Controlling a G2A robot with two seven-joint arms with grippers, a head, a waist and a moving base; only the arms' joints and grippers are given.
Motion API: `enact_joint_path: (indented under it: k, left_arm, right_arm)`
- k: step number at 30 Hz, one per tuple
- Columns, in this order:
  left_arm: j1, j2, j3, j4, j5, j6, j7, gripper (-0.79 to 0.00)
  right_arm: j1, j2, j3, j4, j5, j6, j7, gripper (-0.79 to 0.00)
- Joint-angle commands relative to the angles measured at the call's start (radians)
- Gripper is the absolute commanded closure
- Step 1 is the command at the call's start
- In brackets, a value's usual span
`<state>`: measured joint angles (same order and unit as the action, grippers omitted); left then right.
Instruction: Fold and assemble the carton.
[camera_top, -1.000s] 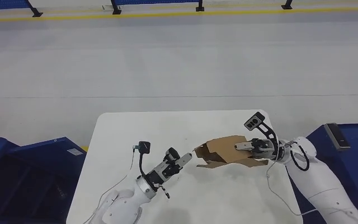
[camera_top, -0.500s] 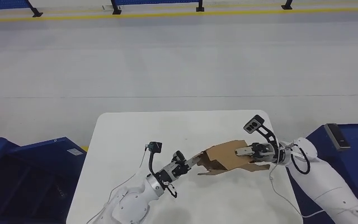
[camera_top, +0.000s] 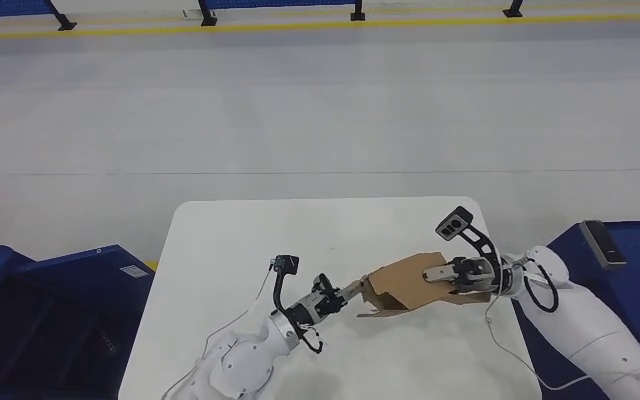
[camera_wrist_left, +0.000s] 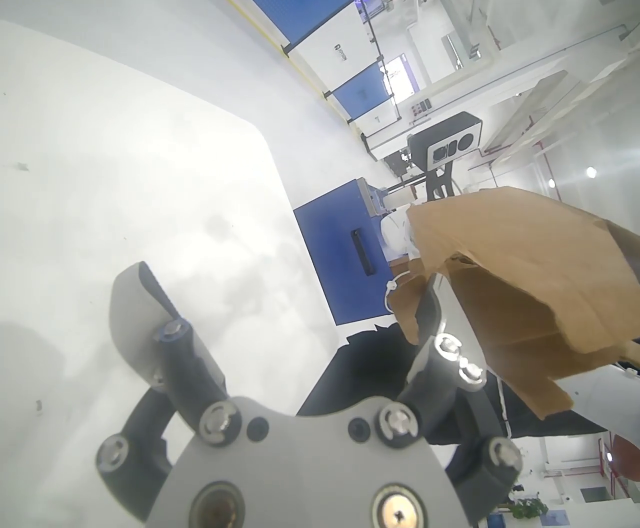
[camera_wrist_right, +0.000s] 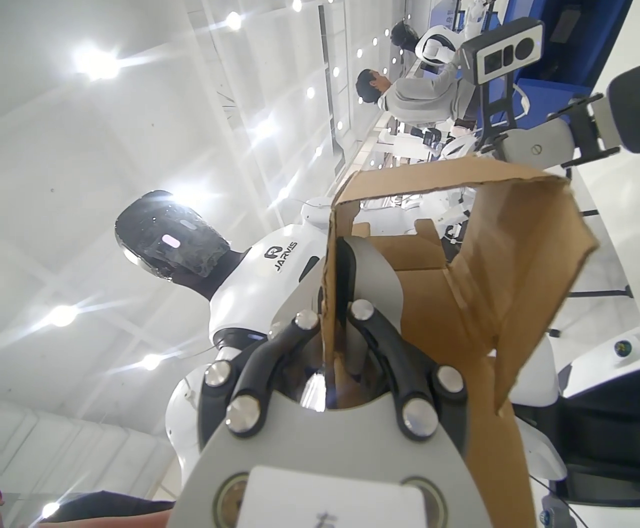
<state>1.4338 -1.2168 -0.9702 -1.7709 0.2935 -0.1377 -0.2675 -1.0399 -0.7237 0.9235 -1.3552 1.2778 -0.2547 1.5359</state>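
One carton (camera_top: 408, 284), R tool (camera_top: 437, 273) gripping, L tool (camera_top: 352, 292) prob. touching

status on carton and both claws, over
Right claw shut on carton wall. Left claw open, one finger at carton's open end. Carton partly formed, flaps loose. Nothing in the way.

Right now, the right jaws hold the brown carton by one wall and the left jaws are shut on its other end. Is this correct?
Not quite. The left jaws are open, not shut: in the left wrist view one finger lies against the carton, the other finger stands apart over the table. The right jaws do hold one wall.
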Motion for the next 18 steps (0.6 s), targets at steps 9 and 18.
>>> enact_joint_path:
  k: [9, 18]
  left_arm:
    - [0.096, 0.027, -0.178, -0.081, 0.031, -0.097, 0.088, -0.785]
    - [0.235, 0.041, -0.292, -0.263, 0.707, -0.201, 0.606, -0.785]
  right_arm:
    - [-0.004, -0.002, 0.002, -0.015, -0.003, 0.033, -0.046, 0.000]
    - [0.005, -0.015, 0.003, -0.021, -0.079, 0.210, -0.088, 0.000]
